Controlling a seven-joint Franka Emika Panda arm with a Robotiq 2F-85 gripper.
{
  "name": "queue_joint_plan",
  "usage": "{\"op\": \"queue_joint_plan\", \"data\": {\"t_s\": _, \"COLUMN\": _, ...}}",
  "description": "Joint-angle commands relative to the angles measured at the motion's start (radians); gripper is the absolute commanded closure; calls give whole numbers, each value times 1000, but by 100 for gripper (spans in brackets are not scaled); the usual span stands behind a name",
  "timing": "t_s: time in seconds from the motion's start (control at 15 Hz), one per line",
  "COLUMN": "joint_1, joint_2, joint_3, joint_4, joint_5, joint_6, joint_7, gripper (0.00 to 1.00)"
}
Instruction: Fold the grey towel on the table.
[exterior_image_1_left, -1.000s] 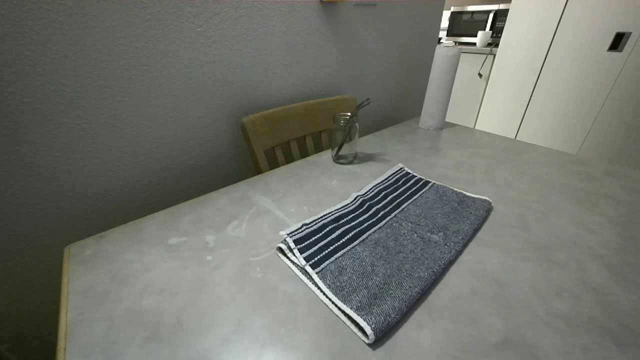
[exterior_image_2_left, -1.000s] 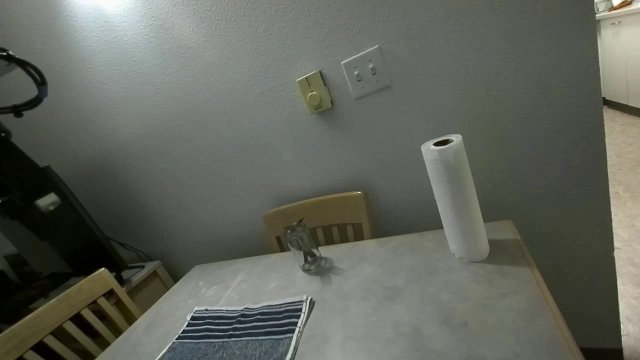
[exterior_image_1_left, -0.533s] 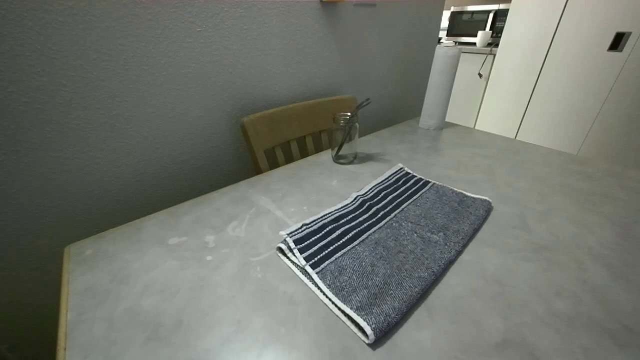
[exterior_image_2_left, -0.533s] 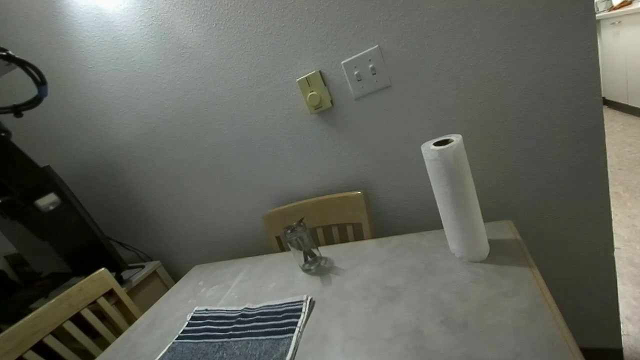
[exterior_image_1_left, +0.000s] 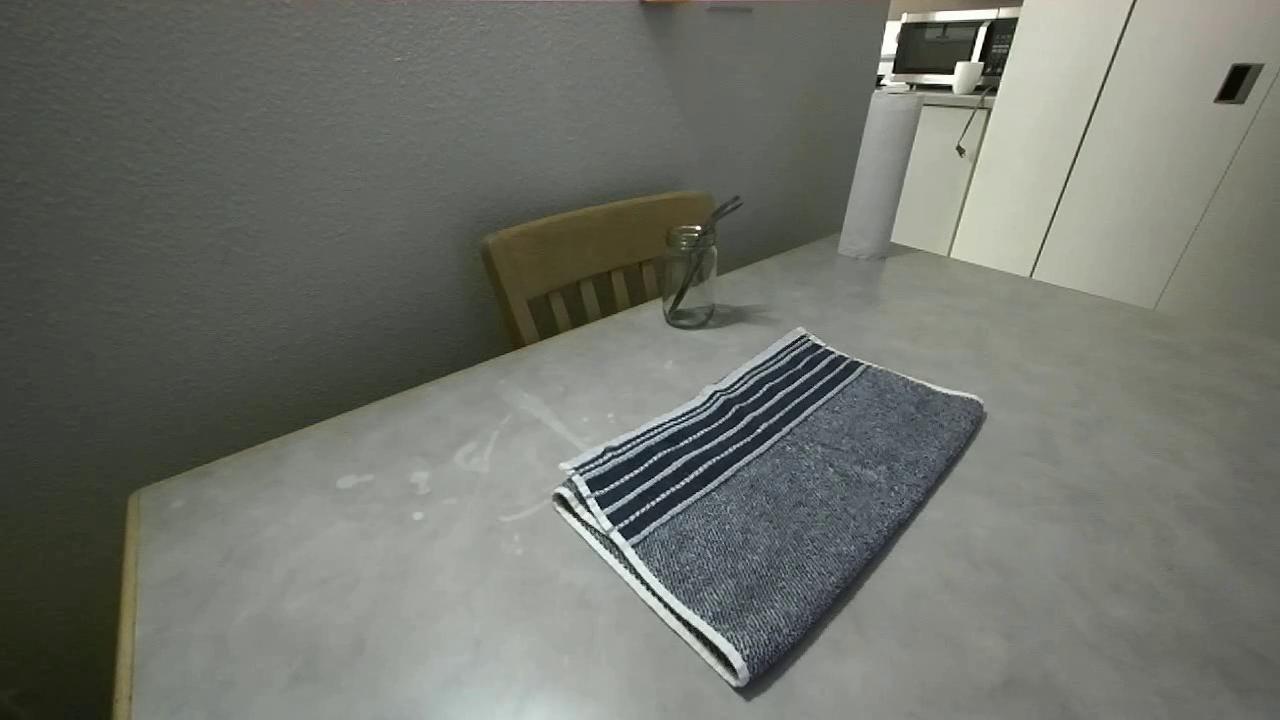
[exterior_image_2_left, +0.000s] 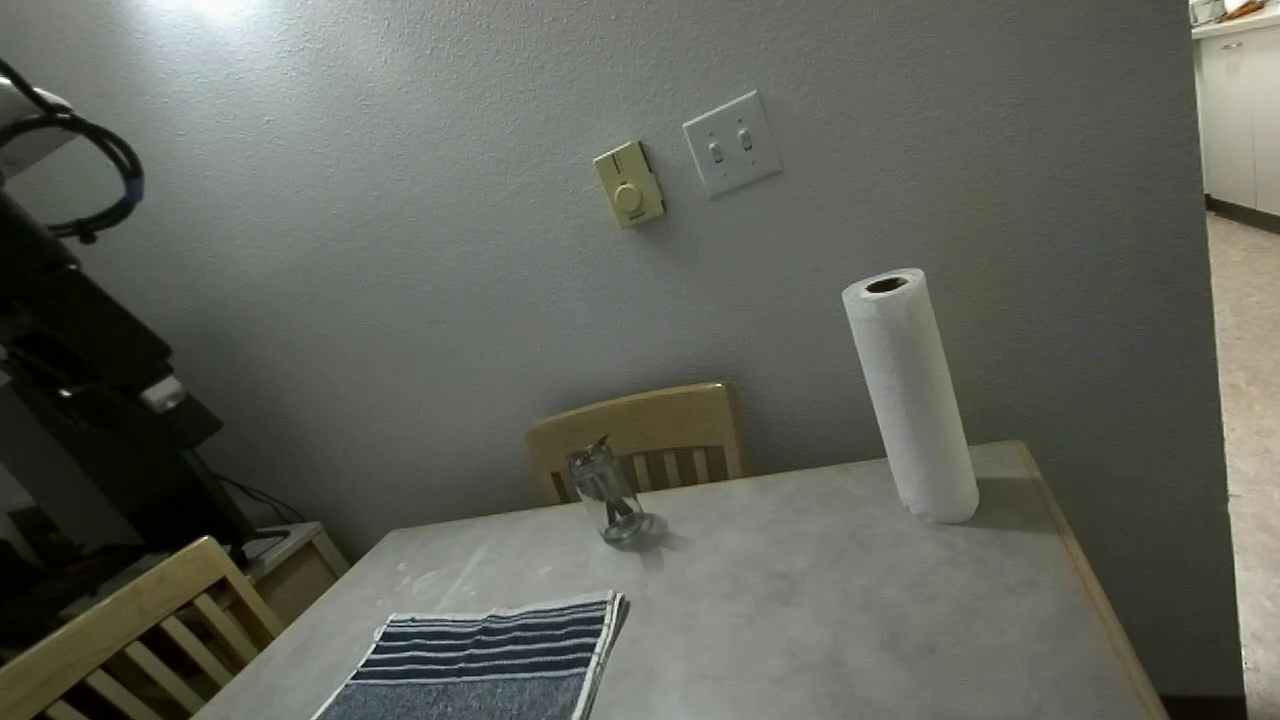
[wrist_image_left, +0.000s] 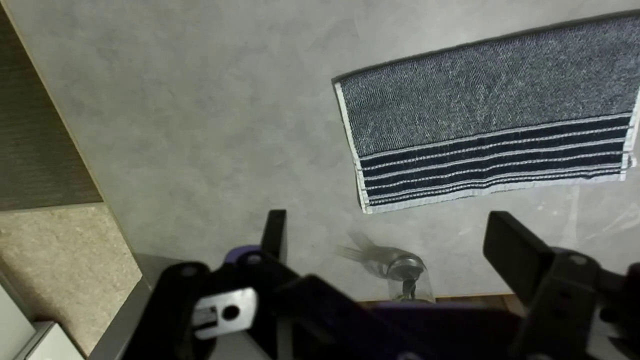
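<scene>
Exterior view, microwave panel (exterior_image_1_left: 1000, 45) illegible, grey towel (exterior_image_1_left: 790, 490) folded on table (exterior_image_1_left: 350, 590), wrist view, tool (wrist_image_left: 389, 227) spread wide, empty

light grey, smudged table (exterior_image_1_left: 330, 600); on it a folded grey towel (exterior_image_1_left: 790, 500), a glass jar (exterior_image_1_left: 690, 290) near it, and a white paper roll (exterior_image_2_left: 915, 405) standing well apart.

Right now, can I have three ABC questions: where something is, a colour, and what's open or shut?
1. Where is the grey towel?
A) on a chair
B) on the table
C) on the floor

2. What colour is the paper roll?
A) white
B) red
C) green

3. How is the gripper?
A) shut
B) gripping the towel
C) open

1 B: every view shows it there.
2 A: it's white in an exterior view.
3 C: its fingers stand wide apart in the wrist view.
</scene>
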Motion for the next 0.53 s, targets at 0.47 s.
{"op": "queue_joint_plan", "data": {"t_s": 0.47, "joint_1": -10, "joint_2": 215, "joint_3": -57, "joint_4": 21, "joint_5": -11, "joint_6": 134, "joint_7": -32, "gripper": 0}}
